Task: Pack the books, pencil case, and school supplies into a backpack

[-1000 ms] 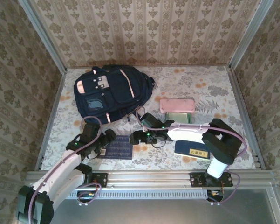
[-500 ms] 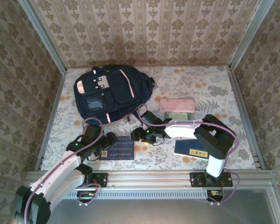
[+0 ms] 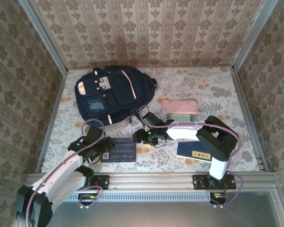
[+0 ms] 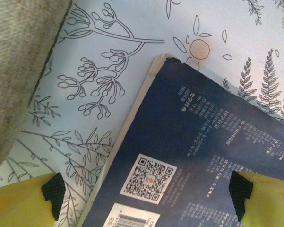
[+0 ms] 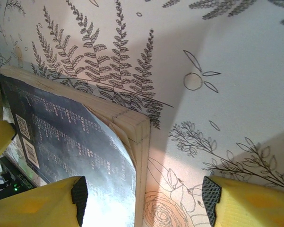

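- Since the earlier frame the left gripper (image 3: 105, 144) has slid nearer, onto the 9 o'clock edge of the dark blue book (image 3: 123, 150); its fingers are spread across that corner.
- The right gripper (image 3: 142, 137), fingers spread, brackets the book's 3 o'clock edge.
- The navy book (image 3: 194, 152) lies at 7 o'clock on the table.
- The green-and-white pad (image 3: 181, 118) lies just beside the pencil case (image 3: 179, 106), at 3 o'clock.
- The backpack (image 3: 111, 92) lies at 11 o'clock; judged, these four items remain unpacked.

Even bright light, soft shadows, blurred wrist-view edges
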